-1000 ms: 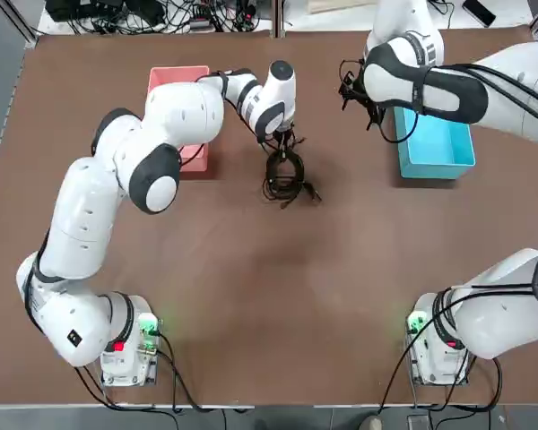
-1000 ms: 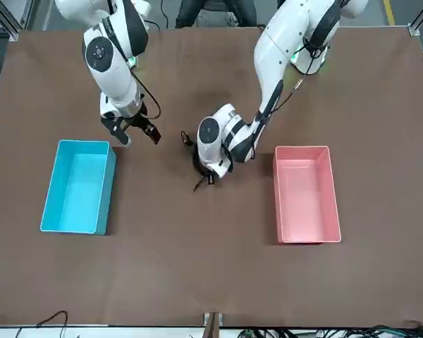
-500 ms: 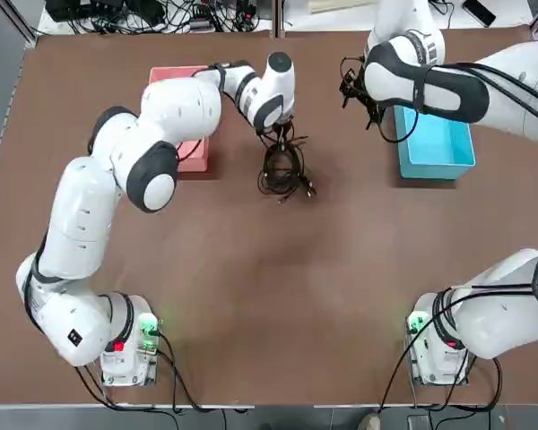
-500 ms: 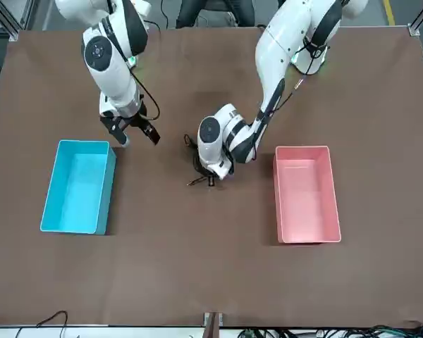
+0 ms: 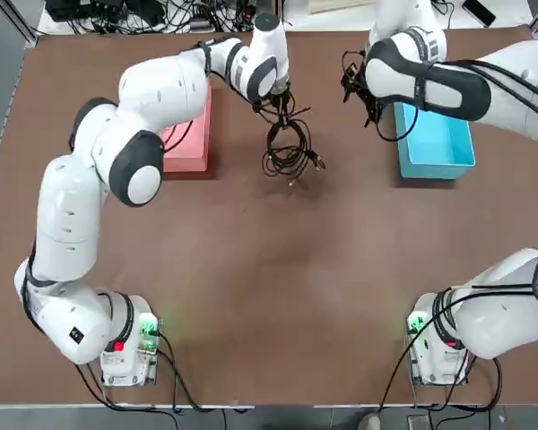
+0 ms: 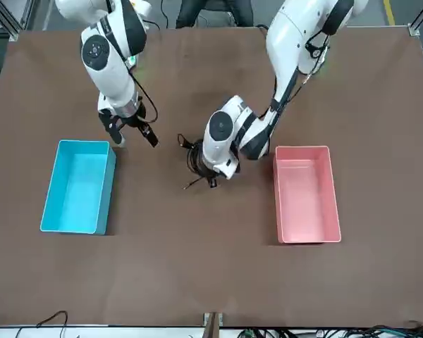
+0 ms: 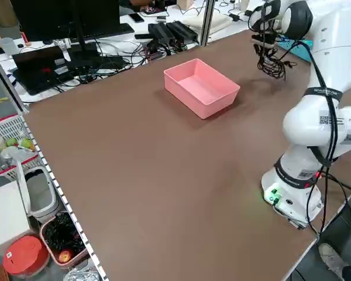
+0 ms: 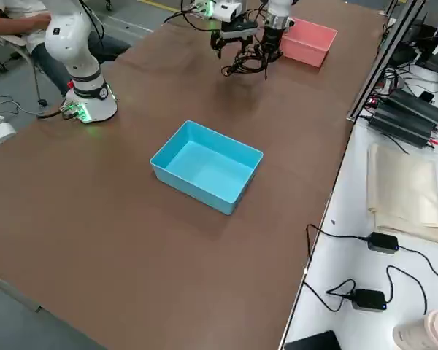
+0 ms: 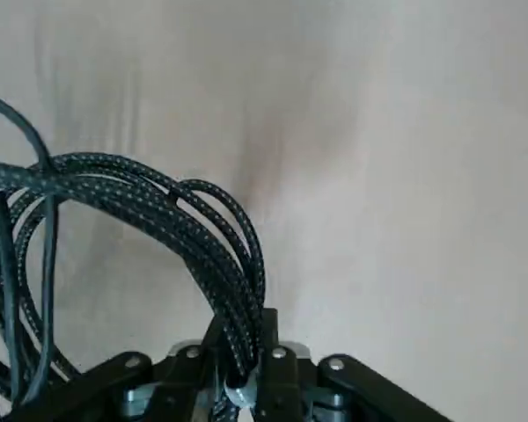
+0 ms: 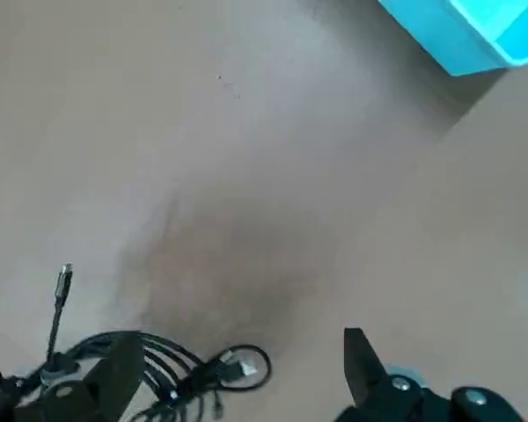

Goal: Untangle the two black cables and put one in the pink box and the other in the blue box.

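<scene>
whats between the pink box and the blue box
In the top view, the left gripper and the bundle of black cables it holds are between the pink box and the blue box.

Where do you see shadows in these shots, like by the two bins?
Top view: shadow along the near edges of the pink box and blue box; right wrist view: shadow beside the blue box, plus a soft dark patch mid-table; left wrist view: faint, soft-edged dark streaks behind the black cables.

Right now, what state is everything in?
Black cables: bundled in loops, gripped.
Left claw: closed on the cables, between the boxes.
Right claw: open, empty, near the blue box.
Pink box: upright, empty.
Blue box: upright, empty.
</scene>
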Available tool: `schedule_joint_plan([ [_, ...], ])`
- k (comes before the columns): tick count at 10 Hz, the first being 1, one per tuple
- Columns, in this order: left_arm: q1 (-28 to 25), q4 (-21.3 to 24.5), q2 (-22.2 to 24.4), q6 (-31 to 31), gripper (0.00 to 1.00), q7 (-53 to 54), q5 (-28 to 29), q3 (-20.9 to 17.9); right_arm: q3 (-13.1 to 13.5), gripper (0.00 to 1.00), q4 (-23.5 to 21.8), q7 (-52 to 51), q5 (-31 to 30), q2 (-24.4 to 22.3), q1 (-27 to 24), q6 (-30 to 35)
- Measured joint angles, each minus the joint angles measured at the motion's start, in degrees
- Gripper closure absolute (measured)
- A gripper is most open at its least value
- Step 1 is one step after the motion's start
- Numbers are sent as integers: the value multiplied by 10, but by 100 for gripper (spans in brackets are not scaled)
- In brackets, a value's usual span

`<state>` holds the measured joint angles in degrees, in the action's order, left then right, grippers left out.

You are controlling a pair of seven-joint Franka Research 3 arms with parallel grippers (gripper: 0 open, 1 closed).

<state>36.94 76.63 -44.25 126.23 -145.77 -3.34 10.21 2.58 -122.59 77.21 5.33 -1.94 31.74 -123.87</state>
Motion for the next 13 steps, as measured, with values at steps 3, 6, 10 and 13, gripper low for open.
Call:
schedule_joint_plan([
  [3, 1, -4, 27, -16, 83, -40, -29, 3, -1, 0, 3, 101, 1, 0, 21, 0],
  [6, 1, -25, 43, -21, 83, -78, -49, 3, -1, 0, 3, 211, 1, 0, 42, -1],
  [10, 0, -42, 53, -39, 83, -86, -89, 2, -2, 0, 3, 286, 1, 0, 68, -2],
  [13, 0, -43, 67, -73, 83, -86, -103, 2, -2, 3, 2, 330, 1, 11, 87, -17],
])
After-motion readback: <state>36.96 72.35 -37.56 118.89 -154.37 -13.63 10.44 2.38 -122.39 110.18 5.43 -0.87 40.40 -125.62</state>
